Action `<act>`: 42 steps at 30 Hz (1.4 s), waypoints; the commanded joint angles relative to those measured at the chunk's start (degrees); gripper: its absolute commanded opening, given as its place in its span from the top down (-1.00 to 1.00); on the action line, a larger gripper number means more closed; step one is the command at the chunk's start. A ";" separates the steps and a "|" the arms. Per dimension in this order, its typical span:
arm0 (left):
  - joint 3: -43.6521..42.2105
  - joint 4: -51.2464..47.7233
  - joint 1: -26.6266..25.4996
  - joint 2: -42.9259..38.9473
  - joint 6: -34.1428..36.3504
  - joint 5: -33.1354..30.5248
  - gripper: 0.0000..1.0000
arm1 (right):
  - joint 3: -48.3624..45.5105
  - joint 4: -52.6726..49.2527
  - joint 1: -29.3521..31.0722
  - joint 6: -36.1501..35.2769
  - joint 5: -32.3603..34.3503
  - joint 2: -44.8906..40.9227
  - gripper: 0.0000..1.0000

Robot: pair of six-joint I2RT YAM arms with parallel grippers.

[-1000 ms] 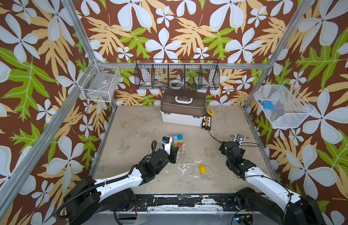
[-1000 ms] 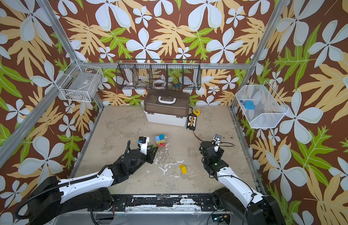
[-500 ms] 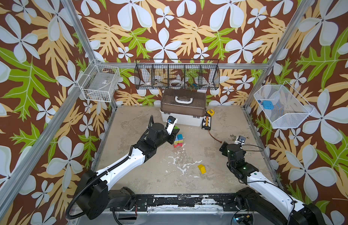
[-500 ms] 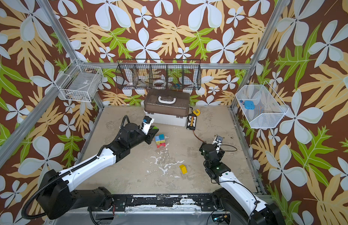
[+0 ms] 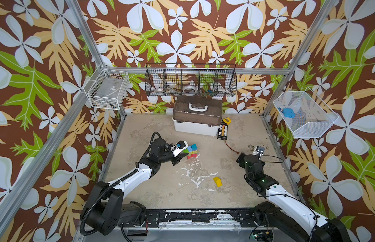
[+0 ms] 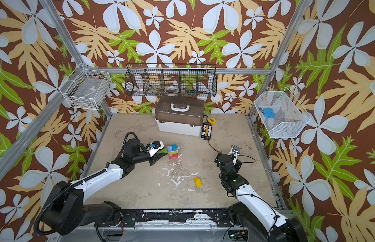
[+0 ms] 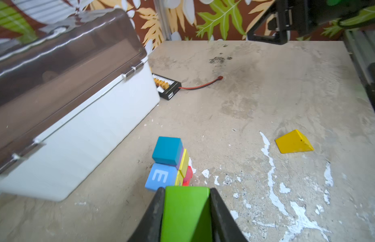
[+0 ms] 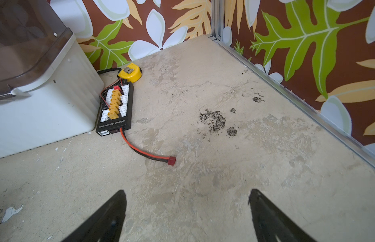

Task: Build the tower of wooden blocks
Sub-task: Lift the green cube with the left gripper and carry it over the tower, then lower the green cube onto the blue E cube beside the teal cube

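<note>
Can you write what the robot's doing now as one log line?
left gripper: shut on green block | green block: beside tower, not placed | right gripper: open, empty | yellow wedge: loose on table

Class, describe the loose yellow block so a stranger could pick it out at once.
Start at the white box at the back. In front of it stands a small stack of blocks; nearer the front, to its right, lies the yellow block. It is a wedge, lying alone, touching nothing.
</note>
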 commanded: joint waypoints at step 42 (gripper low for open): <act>18.43 -13.35 2.44 19.52 5.59 5.71 1.00 | -0.08 0.96 0.04 -0.35 0.42 0.08 -0.84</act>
